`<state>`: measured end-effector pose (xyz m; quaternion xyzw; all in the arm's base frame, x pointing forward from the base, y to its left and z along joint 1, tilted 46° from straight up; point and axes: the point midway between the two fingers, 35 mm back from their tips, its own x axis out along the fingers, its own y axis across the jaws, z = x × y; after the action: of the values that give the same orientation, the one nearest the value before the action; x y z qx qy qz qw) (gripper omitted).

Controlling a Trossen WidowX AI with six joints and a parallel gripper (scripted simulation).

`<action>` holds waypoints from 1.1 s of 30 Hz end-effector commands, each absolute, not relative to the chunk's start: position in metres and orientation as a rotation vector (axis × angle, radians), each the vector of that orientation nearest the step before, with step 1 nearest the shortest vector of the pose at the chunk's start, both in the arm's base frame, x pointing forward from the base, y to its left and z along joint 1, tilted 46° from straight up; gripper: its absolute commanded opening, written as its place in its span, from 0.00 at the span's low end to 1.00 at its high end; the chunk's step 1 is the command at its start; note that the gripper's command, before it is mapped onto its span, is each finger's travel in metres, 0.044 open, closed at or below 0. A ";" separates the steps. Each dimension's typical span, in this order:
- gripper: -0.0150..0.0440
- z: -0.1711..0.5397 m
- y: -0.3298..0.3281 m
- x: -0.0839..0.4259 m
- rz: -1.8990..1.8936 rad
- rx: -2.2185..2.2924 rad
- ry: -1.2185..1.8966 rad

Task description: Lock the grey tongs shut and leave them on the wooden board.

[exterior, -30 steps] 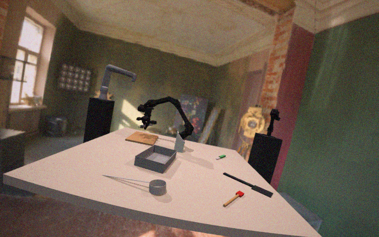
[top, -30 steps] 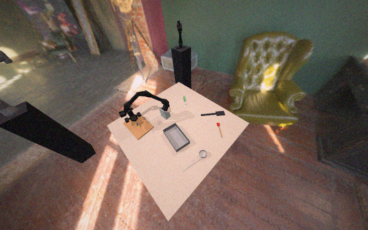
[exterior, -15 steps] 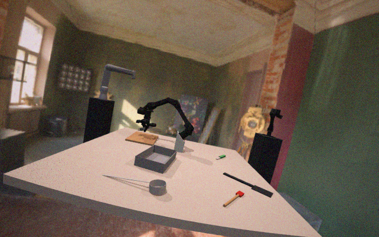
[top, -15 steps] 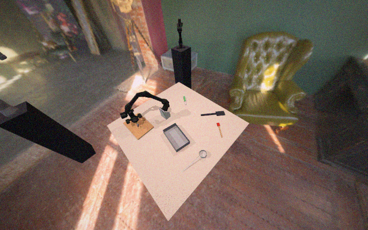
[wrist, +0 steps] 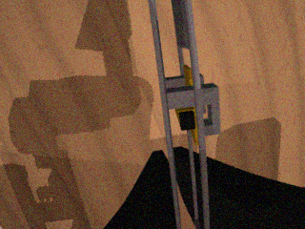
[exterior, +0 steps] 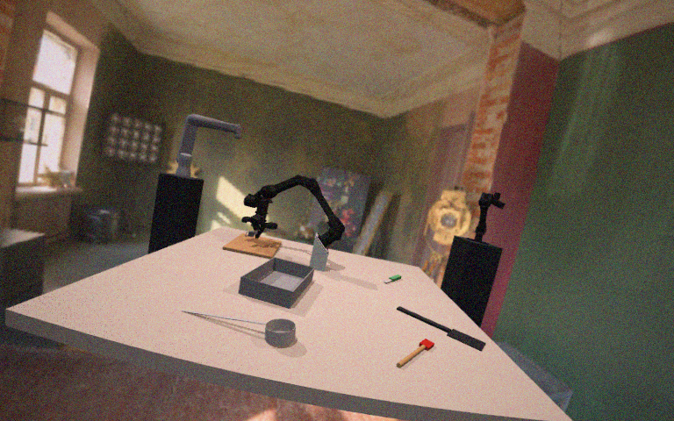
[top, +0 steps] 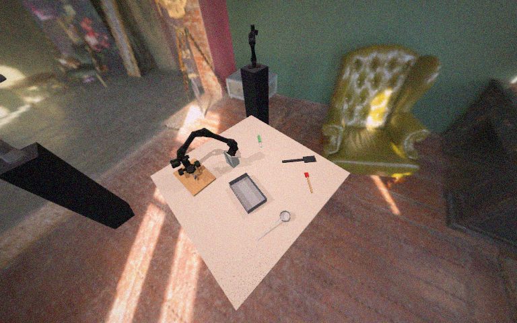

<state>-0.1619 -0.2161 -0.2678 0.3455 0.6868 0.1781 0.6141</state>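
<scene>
My gripper (top: 193,174) (exterior: 257,235) (wrist: 167,158) points down over the wooden board (top: 202,186) (exterior: 237,246) (wrist: 248,57) and is shut on the grey tongs (wrist: 178,98). In the wrist view the tongs' long thin arms run nearly parallel and close together, with a grey bracket and a yellow and black piece between them. The dark fingers lie behind their lower part. In the top and exterior views the tongs are too small to show whether they touch the board or are locked. The roasting tin (top: 237,198) (exterior: 263,292) stands apart from the board, with no tongs across it.
A grey upright holder (top: 231,159) (exterior: 319,255) stands near the arm's base. Farther off lie a round sieve-like pan (top: 285,216) (exterior: 281,333), a black spatula (top: 309,159) (exterior: 466,339), a red-headed brush (top: 306,174) (exterior: 426,343) and a green-handled tool (top: 259,138) (exterior: 395,277).
</scene>
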 end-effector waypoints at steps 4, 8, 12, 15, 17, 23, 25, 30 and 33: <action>0.22 -0.268 -0.216 -0.162 0.410 0.796 1.583; 0.40 -0.268 -0.216 -0.162 0.410 0.796 1.583; 0.58 -0.268 -0.216 -0.162 0.410 0.796 1.583; 0.71 -0.268 -0.216 -0.162 0.410 0.796 1.583; 0.80 -0.268 -0.216 -0.162 0.410 0.796 1.583; 1.00 -0.268 -0.216 -0.162 0.410 0.796 1.583; 1.00 -0.267 -0.218 -0.160 0.410 0.795 1.583; 1.00 -0.253 -0.243 -0.122 0.401 0.782 1.586; 1.00 -0.236 -0.262 -0.076 0.402 0.774 1.583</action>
<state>-0.1147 -0.2405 -0.2530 0.3480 0.6840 0.1750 0.6167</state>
